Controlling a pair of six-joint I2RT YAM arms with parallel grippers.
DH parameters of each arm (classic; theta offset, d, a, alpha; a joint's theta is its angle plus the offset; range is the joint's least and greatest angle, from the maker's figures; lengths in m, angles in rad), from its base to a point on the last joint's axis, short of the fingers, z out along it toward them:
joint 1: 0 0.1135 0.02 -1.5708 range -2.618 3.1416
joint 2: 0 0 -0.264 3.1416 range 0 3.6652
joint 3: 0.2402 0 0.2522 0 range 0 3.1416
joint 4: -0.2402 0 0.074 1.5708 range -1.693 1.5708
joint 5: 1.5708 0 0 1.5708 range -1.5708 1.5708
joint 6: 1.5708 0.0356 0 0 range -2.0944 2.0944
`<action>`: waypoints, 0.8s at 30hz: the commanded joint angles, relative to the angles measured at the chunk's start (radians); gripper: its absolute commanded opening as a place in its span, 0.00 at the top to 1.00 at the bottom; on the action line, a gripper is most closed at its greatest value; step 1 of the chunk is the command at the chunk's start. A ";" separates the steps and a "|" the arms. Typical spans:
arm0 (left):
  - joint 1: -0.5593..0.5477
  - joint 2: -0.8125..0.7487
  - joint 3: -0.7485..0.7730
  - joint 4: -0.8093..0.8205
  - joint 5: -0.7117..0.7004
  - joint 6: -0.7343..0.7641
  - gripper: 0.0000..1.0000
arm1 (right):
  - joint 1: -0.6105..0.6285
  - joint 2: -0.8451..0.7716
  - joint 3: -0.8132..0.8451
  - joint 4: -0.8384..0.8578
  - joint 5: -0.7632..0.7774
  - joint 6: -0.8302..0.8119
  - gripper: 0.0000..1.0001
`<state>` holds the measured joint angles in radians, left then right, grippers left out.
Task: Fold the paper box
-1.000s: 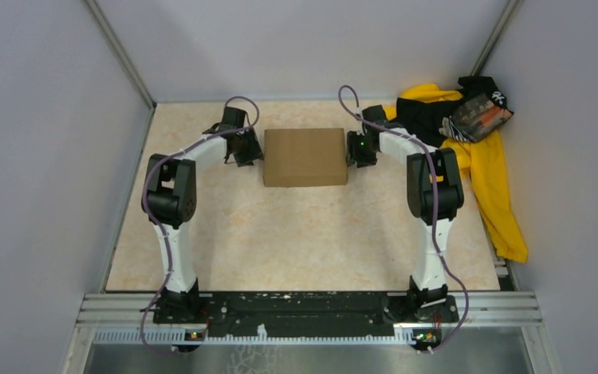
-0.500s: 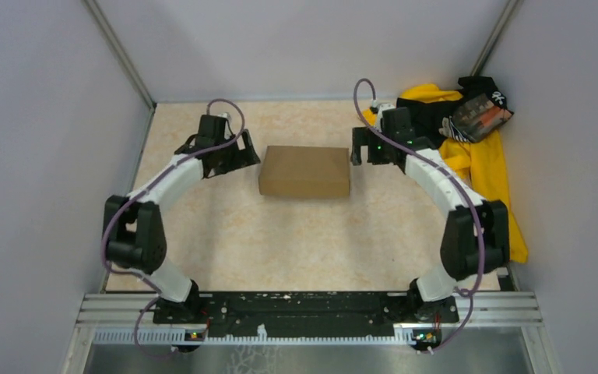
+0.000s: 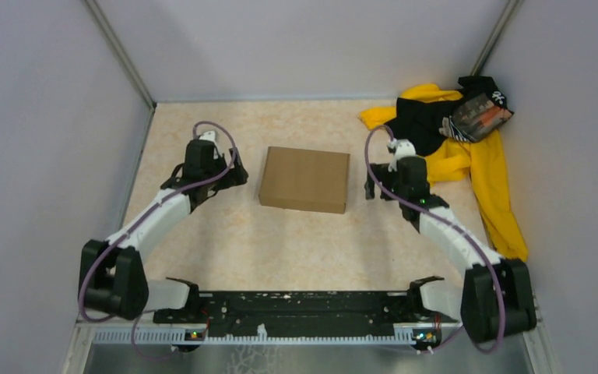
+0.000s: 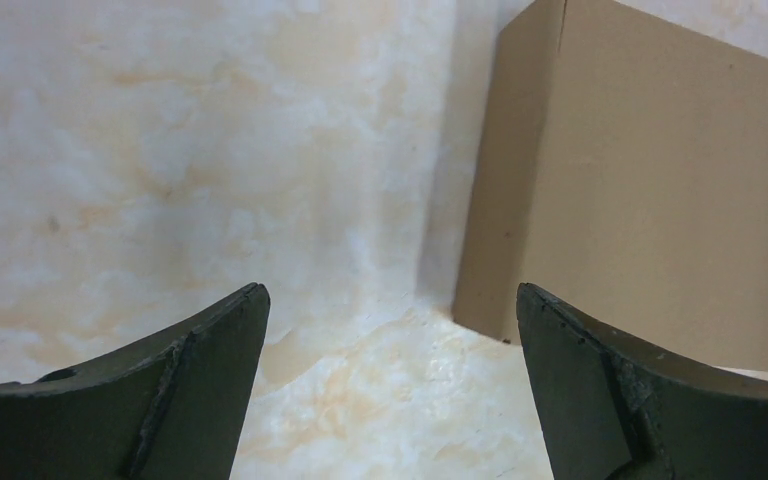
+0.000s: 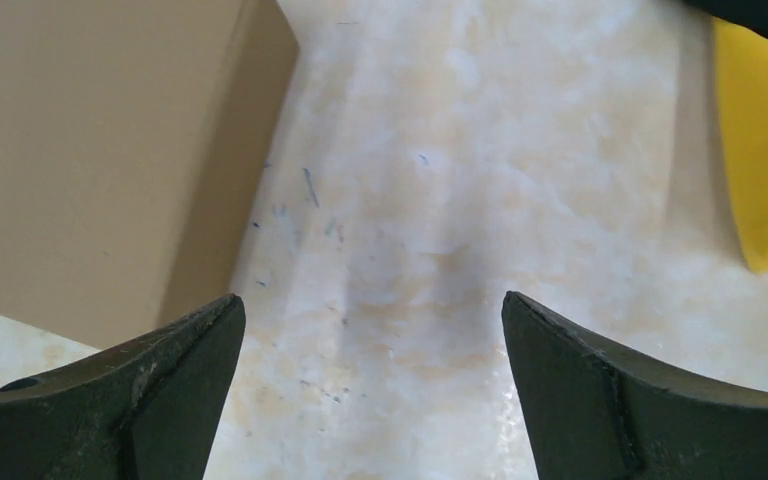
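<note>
The paper box [image 3: 304, 179] is a shallow closed brown cardboard box resting on the marbled table, mid-field. It fills the upper right of the left wrist view [image 4: 650, 190] and the upper left of the right wrist view [image 5: 100, 150]. My left gripper [image 3: 237, 173] hangs open just left of the box, apart from it, with nothing but table between its fingers [image 4: 210, 380]. On the box's right side my right gripper [image 3: 371, 187] also stands open and apart from it, with bare table between its fingers [image 5: 580, 380].
A yellow-and-black cloth pile [image 3: 467, 148] lies at the back right, with a yellow edge [image 5: 760, 150] in the right wrist view. Grey walls close the table on three sides. A black rail [image 3: 304, 308] with the arm bases runs along the near edge.
Both arms have drawn back toward the near edge and risen, letting go of the box sides. The box has shifted nearer and sits slightly turned. Both grippers have opened wide.
</note>
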<state>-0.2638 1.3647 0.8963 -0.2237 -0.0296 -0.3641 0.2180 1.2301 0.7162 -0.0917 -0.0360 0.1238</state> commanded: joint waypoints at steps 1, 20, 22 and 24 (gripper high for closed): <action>0.008 -0.207 -0.104 0.178 -0.176 0.033 0.01 | -0.036 -0.255 -0.184 0.353 0.152 -0.021 0.01; 0.190 0.031 -0.513 0.953 -0.134 0.315 0.01 | -0.161 -0.047 -0.611 1.178 0.337 -0.065 0.01; 0.196 0.084 -0.524 1.038 -0.118 0.342 0.01 | -0.161 0.034 -0.604 1.270 0.333 -0.072 0.01; 0.198 0.098 -0.504 1.033 -0.096 0.355 0.01 | -0.161 0.101 -0.591 1.300 0.349 -0.059 0.01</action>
<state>-0.0765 1.4292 0.3874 0.6147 -0.1864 -0.0742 0.0631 1.2381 0.0990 0.9375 0.2768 0.0704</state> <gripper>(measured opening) 0.987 0.985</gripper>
